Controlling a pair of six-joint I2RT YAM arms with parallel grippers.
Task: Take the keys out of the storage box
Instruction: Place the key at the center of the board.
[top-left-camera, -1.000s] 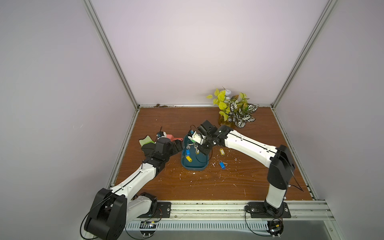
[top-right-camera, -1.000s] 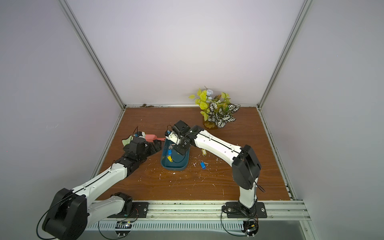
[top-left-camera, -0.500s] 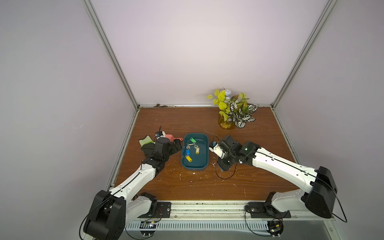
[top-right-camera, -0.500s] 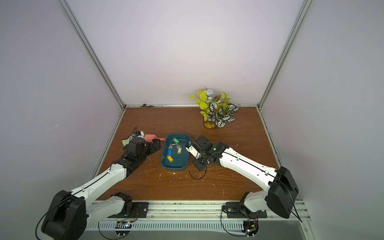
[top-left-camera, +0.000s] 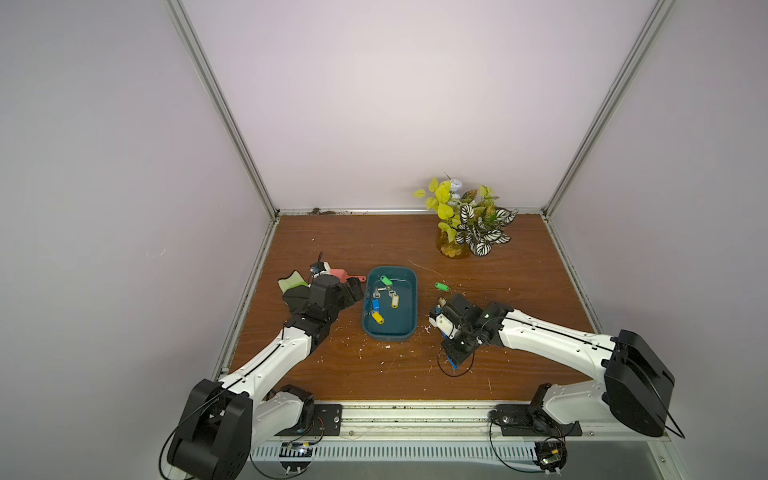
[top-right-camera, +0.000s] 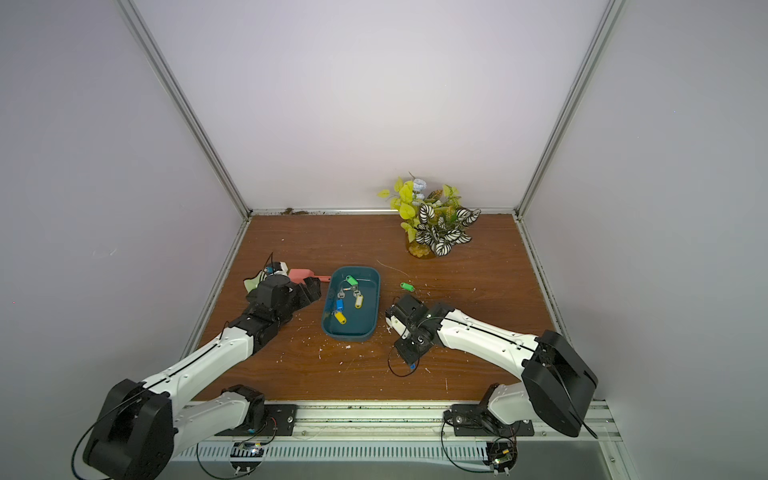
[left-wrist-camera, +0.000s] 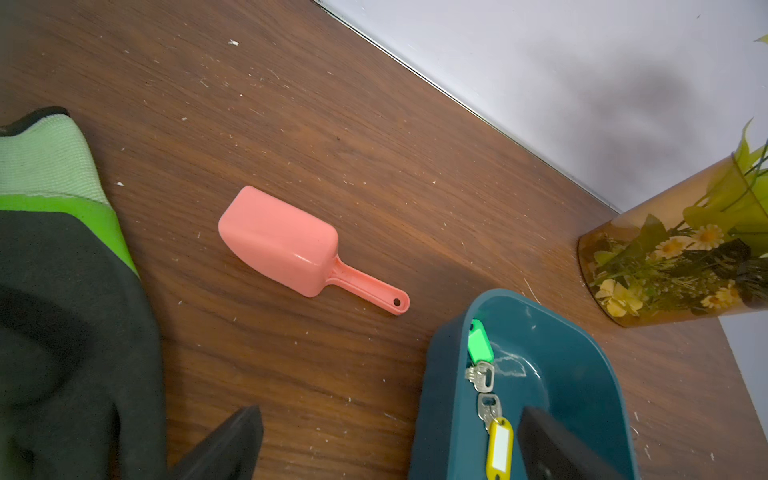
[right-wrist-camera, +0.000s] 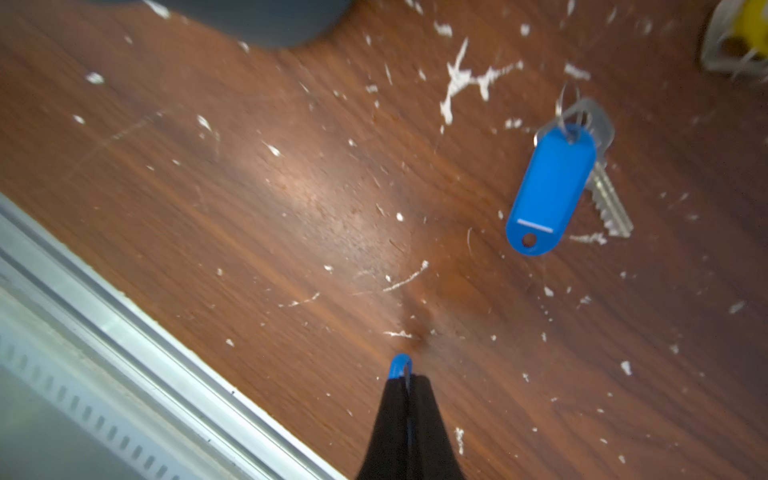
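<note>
End effector spread wide astride storage box wall; tagged keys inside; pink scoop nearby.

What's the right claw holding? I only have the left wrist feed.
Observer: The right claw is shut on a blue tag; only the tag's tip shows.
Operator: Any keys out of the box?
Observer: A green-tagged key lies on the table, on the right arm's side of the storage box.
Operator: How many inside? I see two tags.
Observer: Four in both top views; yours misses a blue-tagged key and a yellow-tagged key at the end nearer the arms' bases.
</note>
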